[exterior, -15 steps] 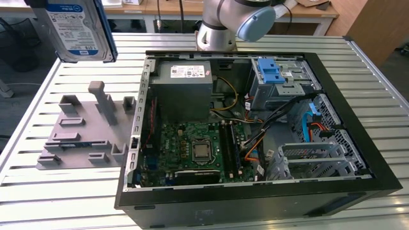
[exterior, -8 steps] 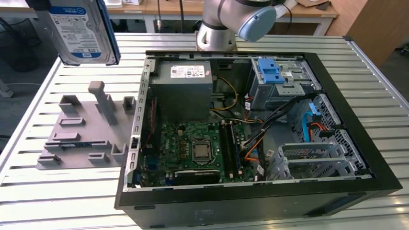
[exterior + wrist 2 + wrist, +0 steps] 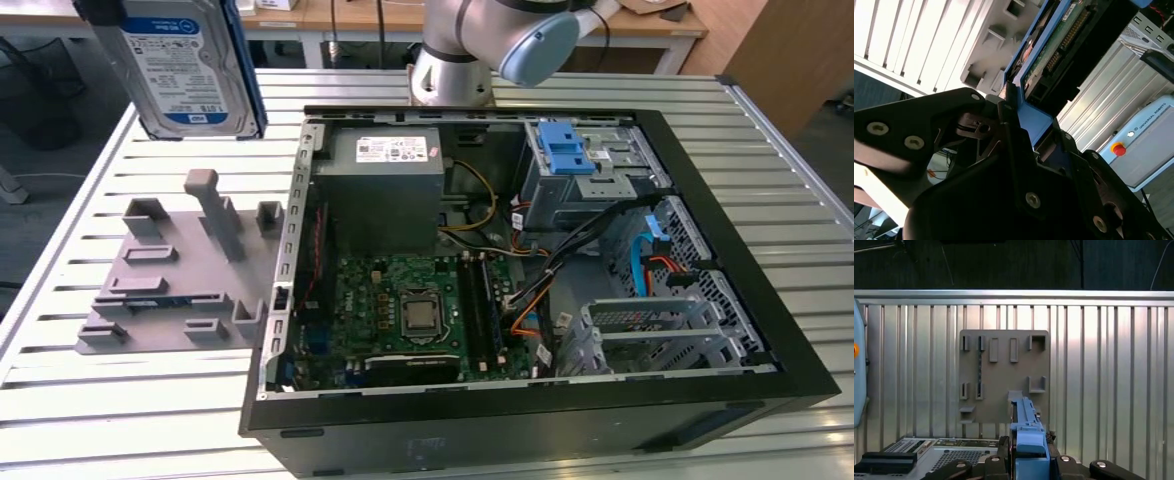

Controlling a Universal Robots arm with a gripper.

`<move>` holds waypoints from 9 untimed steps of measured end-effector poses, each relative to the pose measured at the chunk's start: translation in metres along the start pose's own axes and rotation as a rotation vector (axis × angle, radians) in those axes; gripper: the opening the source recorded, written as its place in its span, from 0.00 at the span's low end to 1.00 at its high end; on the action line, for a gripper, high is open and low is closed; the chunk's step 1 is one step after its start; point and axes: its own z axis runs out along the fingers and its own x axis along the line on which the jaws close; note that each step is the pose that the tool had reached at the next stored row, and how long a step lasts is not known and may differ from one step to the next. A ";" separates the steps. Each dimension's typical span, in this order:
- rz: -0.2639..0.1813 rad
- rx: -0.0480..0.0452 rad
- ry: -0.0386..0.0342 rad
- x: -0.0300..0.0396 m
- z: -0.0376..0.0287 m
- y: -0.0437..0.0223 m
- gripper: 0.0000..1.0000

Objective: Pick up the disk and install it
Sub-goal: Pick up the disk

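Observation:
The disk point(image 3: 187, 70) hangs upright in the air at the exterior view's far left, above the slatted table and clear of the grey holder plate point(image 3: 174, 280). Its silver face carries a blue-and-white label, and a blue carrier bracket frames it. In both wrist views my gripper point(image 3: 1029, 450) is shut on the bracket's blue edge point(image 3: 1029, 117), with black fingers point(image 3: 1004, 150) on either side. The disk's green circuit board point(image 3: 1054, 50) shows past the fingers. Straight below the held disk lies the holder plate point(image 3: 1004, 375).
An open computer case point(image 3: 747, 260) lies on the table point(image 3: 160, 400) at the exterior view's right, with a grey power supply point(image 3: 387, 185), a motherboard point(image 3: 414, 310) and a blue-latched drive cage point(image 3: 587, 160). The arm's base point(image 3: 454, 60) stands behind the case.

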 end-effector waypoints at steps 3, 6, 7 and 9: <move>0.000 -0.0001 0.0001 0.0068 0.0002 -0.0009 0.36; 0.000 0.0000 0.0000 0.0111 0.0006 -0.0052 0.36; 0.000 -0.0001 0.0001 0.0123 0.0007 -0.0073 0.36; 0.000 -0.0001 0.0001 0.0143 0.0008 -0.0128 0.36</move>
